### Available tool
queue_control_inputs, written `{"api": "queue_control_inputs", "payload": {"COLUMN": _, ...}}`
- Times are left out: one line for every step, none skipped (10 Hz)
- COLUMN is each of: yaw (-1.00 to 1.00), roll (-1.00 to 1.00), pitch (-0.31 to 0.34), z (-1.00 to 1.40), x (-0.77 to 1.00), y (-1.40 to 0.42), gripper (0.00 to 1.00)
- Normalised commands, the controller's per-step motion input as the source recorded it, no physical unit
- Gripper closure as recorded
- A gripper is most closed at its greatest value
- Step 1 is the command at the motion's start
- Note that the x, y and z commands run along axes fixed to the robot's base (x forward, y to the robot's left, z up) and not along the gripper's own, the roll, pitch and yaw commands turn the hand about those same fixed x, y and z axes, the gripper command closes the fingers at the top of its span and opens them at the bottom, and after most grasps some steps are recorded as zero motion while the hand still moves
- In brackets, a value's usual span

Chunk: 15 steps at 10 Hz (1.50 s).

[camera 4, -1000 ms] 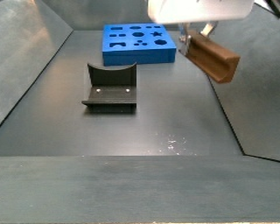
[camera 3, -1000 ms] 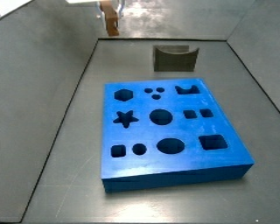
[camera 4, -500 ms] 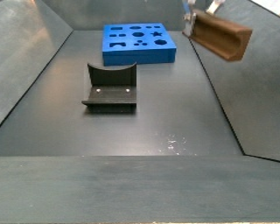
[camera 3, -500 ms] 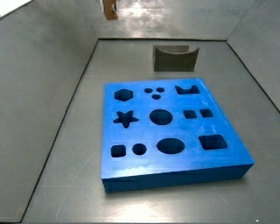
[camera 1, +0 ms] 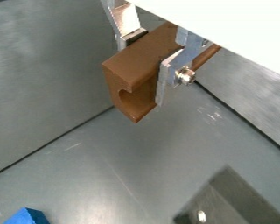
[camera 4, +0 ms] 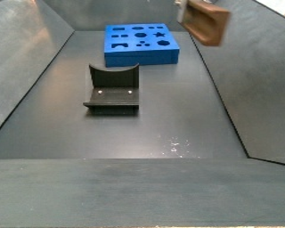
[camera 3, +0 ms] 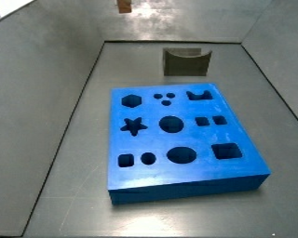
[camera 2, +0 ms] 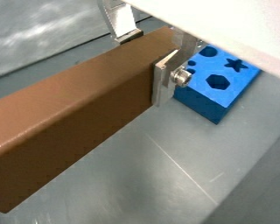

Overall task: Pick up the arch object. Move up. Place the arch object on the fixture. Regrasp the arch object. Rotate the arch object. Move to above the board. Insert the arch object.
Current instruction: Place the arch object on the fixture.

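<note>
Dark grey floor, sloped grey walls, faint scuff marks nr front

Brown arch object in tool, aloft

Light is even and fairly bright in all views, falling from above. In both side views the grey surface takes a dull sheen, with pale glare on the back wall and small specular glints near the front edge. The board is saturated and crisp. The gripper sits high and close in both wrist views, where the arch object looms soft-edged. In a side view the arch object is smeared by blur
</note>
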Motion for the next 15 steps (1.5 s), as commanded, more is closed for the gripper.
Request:
{"api": "queue_control_inputs", "payload": {"yaw": -0.41, "roll": 0.21, "pitch": -0.007, "z": 0.03, "x": 1.0, "y": -0.16, "gripper": 1.0}}
{"api": "queue_control_inputs", "payload": {"yaw": -0.26, "roll": 0.18, "pitch": 0.018, "z": 0.02, "x": 1.0, "y": -0.15, "gripper": 1.0}}
{"api": "queue_control_inputs", "payload": {"yaw": -0.12, "roll": 0.13, "pitch": 0.041, "z": 0.02, "x": 1.0, "y": -0.13, "gripper": 1.0}}
{"api": "queue_control_inputs", "payload": {"yaw": -0.08, "roll": 0.12, "pitch": 0.051, "z": 0.01, "x": 1.0, "y": -0.13, "gripper": 1.0}}
{"api": "queue_control_inputs", "payload": {"yaw": -0.01, "roll": 0.12, "pitch": 0.073, "z": 0.01, "x": 1.0, "y": -0.11, "gripper": 1.0}}
{"api": "queue_control_inputs", "payload": {"yaw": 0.0, "roll": 0.12, "pitch": 0.081, "z": 0.0, "x": 1.0, "y": -0.11, "gripper": 1.0}}
{"api": "queue_control_inputs", "payload": {"yaw": 0.02, "roll": 0.13, "pitch": 0.098, "z": 0.0, "x": 1.0, "y": -0.1, "gripper": 1.0}}
{"api": "queue_control_inputs", "payload": {"yaw": 0.03, "roll": 0.14, "pitch": 0.107, "z": 0.0, "x": 1.0, "y": -0.09, "gripper": 1.0}}
{"api": "queue_control_inputs", "payload": {"yaw": 0.04, "roll": 0.15, "pitch": 0.116, "z": 0.0, "x": 1.0, "y": -0.08, "gripper": 1.0}}
{"api": "queue_control_inputs", "payload": {"yaw": 0.04, "roll": 0.14, "pitch": 0.124, "z": -0.01, "x": 1.0, "y": -0.08, "gripper": 1.0}}
{"api": "queue_control_inputs", "payload": {"yaw": 0.04, "roll": 0.13, "pitch": 0.133, "z": -0.01, "x": 1.0, "y": -0.07, "gripper": 1.0}}
{"api": "queue_control_inputs", "payload": {"yaw": 0.02, "roll": -1.0, "pitch": 0.13, "z": -0.13, "x": 1.0, "y": 0.03, "gripper": 1.0}}
{"api": "queue_control_inputs", "payload": {"yaw": 0.02, "roll": -1.0, "pitch": 0.13, "z": -0.13, "x": 1.0, "y": 0.04, "gripper": 1.0}}
{"api": "queue_control_inputs", "payload": {"yaw": 0.0, "roll": -1.0, "pitch": 0.131, "z": -0.1, "x": 1.0, "y": 0.06, "gripper": 1.0}}
{"api": "queue_control_inputs", "payload": {"yaw": -0.01, "roll": -1.0, "pitch": 0.137, "z": -0.07, "x": 1.0, "y": 0.05, "gripper": 1.0}}
